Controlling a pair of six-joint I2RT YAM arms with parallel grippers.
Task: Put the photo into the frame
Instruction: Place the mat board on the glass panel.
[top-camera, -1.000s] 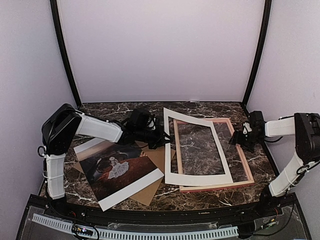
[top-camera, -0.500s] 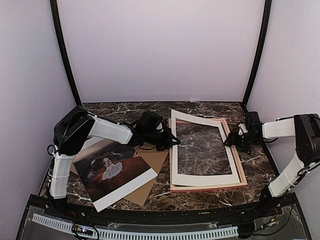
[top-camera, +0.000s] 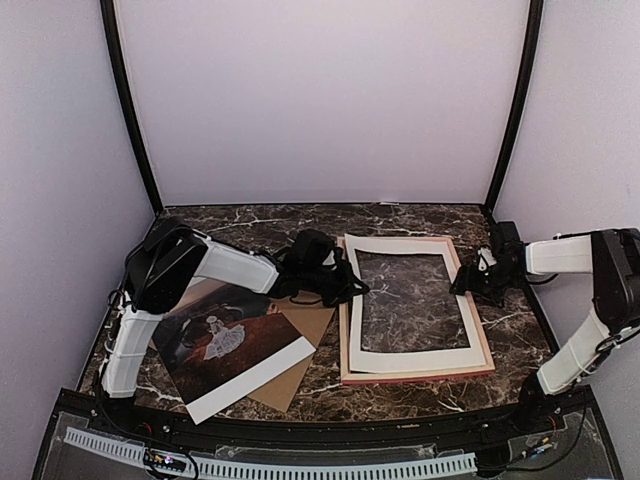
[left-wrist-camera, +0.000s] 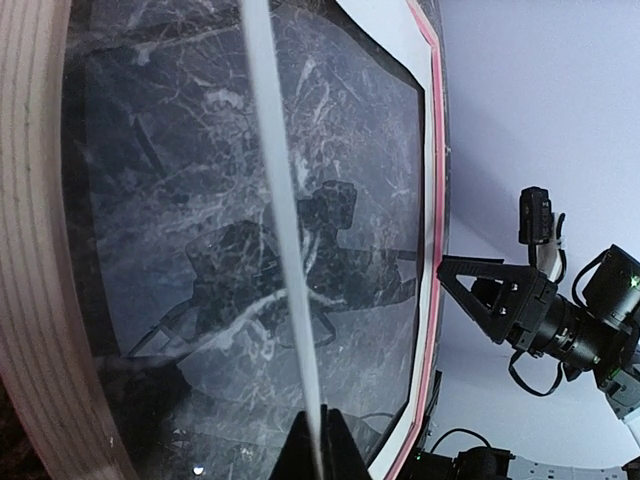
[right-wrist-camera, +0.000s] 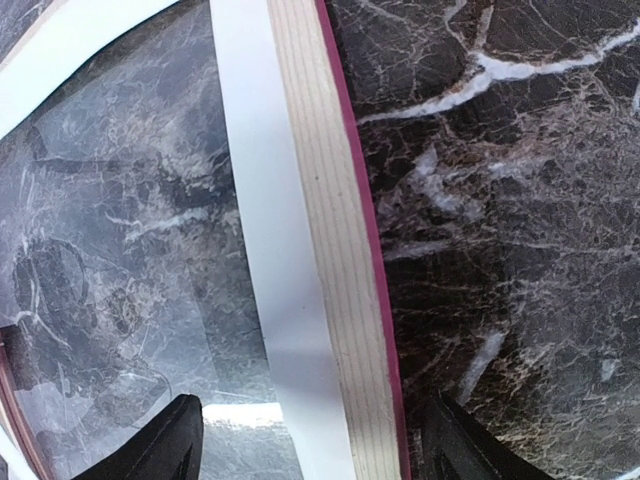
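My left claw (left-wrist-camera: 318, 440) is pinched shut on the thin edge of the mat (left-wrist-camera: 272, 190). In my left wrist view that edge runs away from my fingertips as a narrow white line. The pale wooden rail of the frame (left-wrist-camera: 30, 250) is close on one side of it. On the other side, a glossy pane (left-wrist-camera: 200, 300) mirrors my own dark shape. Across the frame, past its pink far rail, this view also catches my right claw (left-wrist-camera: 480, 295).

My right claw is spread open, one finger on each side of the frame's right rail, with the mat's white border lying along the rail's inner side. I cannot tell whether either finger touches the wood.

The overhead view alone shows the photo (top-camera: 225, 340). It lies picture-up on a sheet of brown cardboard (top-camera: 308, 322) at the front left of the counter (top-camera: 250, 222). That is to the left of my left claw and apart from it, outside the frame, and my left forearm passes above its far edge. From up there the mat rests almost flat on the frame. The pinch itself is hidden under my claw's body, so only the wrist view shows it.
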